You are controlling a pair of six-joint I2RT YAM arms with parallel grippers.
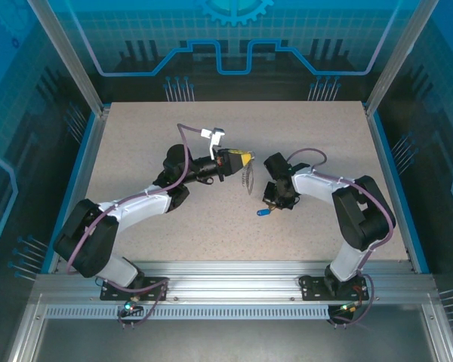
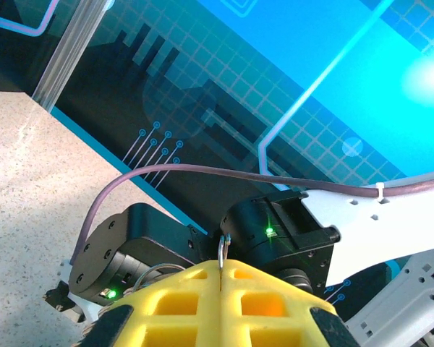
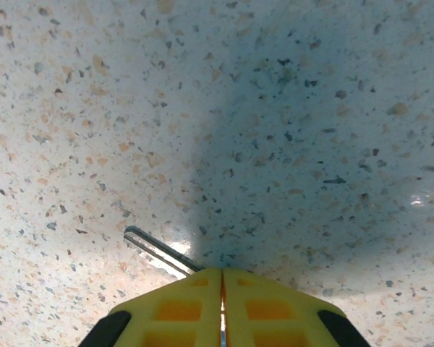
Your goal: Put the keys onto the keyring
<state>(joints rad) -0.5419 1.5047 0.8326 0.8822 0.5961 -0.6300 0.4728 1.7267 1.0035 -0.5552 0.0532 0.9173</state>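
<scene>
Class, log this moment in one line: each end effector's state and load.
left end effector: shut on keyring | right end effector: part open at key | key not yet threaded

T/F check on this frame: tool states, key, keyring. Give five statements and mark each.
1. The left tool is shut on the keyring. True.
2. The right tool is wide open. False: it is only slightly open.
3. The key has a blue head. True.
4. The key already hangs on the keyring. False: the key is by the right tool, apart from the keyring at the left tool.
5. The key's metal blade sticks out beside the right tool in the right wrist view. True.
</scene>
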